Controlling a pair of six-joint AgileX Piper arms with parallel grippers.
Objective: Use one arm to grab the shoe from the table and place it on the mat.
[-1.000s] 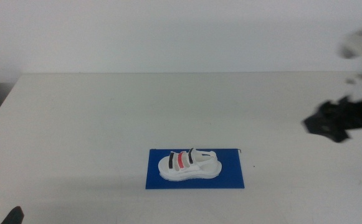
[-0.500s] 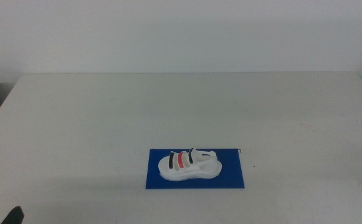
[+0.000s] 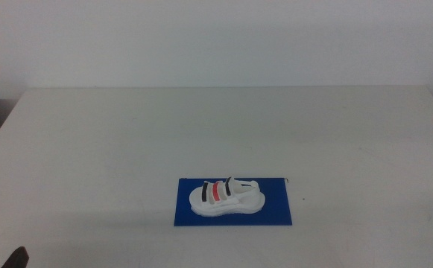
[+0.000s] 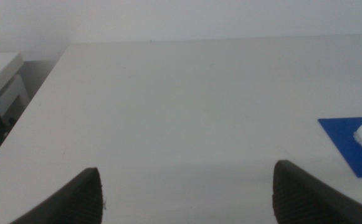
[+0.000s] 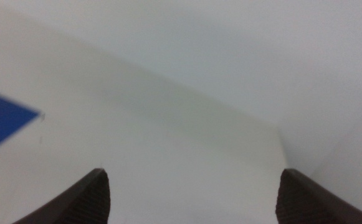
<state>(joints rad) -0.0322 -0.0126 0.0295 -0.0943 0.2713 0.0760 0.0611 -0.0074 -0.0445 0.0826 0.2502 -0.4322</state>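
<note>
Right gripper (image 5: pixel 190 196) jaws spread wide, nothing between them, over bare table (image 5: pixel 168 155) at its near right side; a corner of the blue mat (image 5: pixel 0 121) shows off to the side. It is out of the middle view. Left gripper (image 4: pixel 187 196) jaws also spread wide, empty, low at the table's near left corner; only a dark tip (image 3: pixel 15 258) shows in the middle view. Shoe (image 3: pixel 226 196) sits upright on the mat (image 3: pixel 279 212), sole down, black-red-black straps up, toe toward the left arm's side, within the mat's edges. Both grippers well apart from shoe.
</note>
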